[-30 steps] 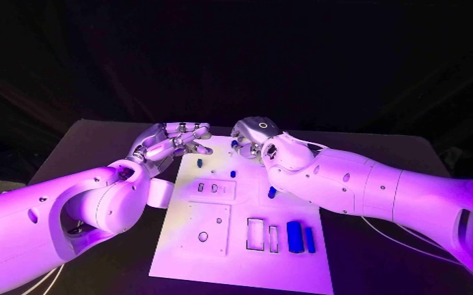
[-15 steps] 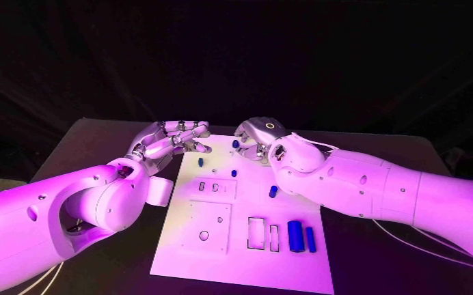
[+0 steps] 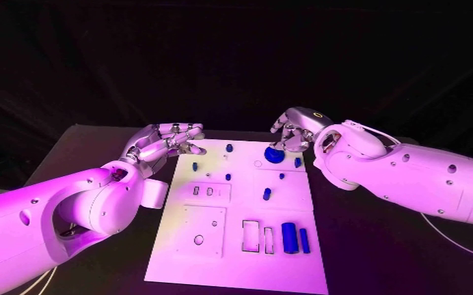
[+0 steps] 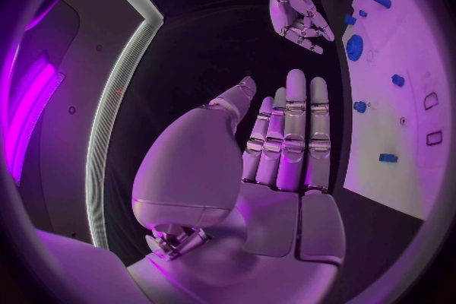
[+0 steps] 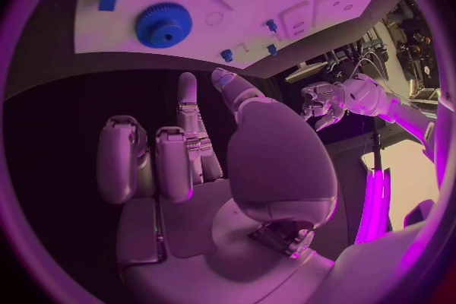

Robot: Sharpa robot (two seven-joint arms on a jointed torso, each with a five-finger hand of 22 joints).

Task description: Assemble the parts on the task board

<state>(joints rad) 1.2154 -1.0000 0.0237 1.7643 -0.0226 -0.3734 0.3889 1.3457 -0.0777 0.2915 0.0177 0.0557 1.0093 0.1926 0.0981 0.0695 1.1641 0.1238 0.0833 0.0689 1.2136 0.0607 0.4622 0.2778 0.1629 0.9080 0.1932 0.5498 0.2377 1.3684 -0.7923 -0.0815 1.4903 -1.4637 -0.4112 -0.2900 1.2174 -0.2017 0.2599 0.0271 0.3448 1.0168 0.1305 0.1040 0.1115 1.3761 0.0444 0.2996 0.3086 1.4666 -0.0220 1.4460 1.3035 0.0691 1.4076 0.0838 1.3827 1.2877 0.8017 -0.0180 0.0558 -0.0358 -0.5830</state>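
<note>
Right hand (image 3: 294,133) has drawn back toward its own side of the table and now hangs just past the far right corner of the task board (image 3: 222,254), fingers loosely curled and holding nothing. A second ago it sat further in over the far edge of the board, covering that patch. With the hand clear, a round blue gear (image 3: 274,156) shows lying flat on the board there, just below the fingertips; I cannot tell from here whether it is seated on its peg or merely resting. From the wrist camera the gear (image 5: 163,24) lies apart from the fingers, so I judge that the hand has yet to take hold of it.

Left hand (image 3: 163,142) has barely moved. It hovers beside the board's far left corner, fingers straight and close together, palm bare.

Elsewhere on the board, several small blue pegs (image 3: 229,147) stand or lie along the far half, one more sits mid-board (image 3: 265,194), and two long blue bars (image 3: 289,237) lie side by side near the front right, next to the empty rectangular slots (image 3: 250,235).

To my eye the gear step looks only about to begin, with the bars and slots left unfilled, so most of the assembly remains.
</note>
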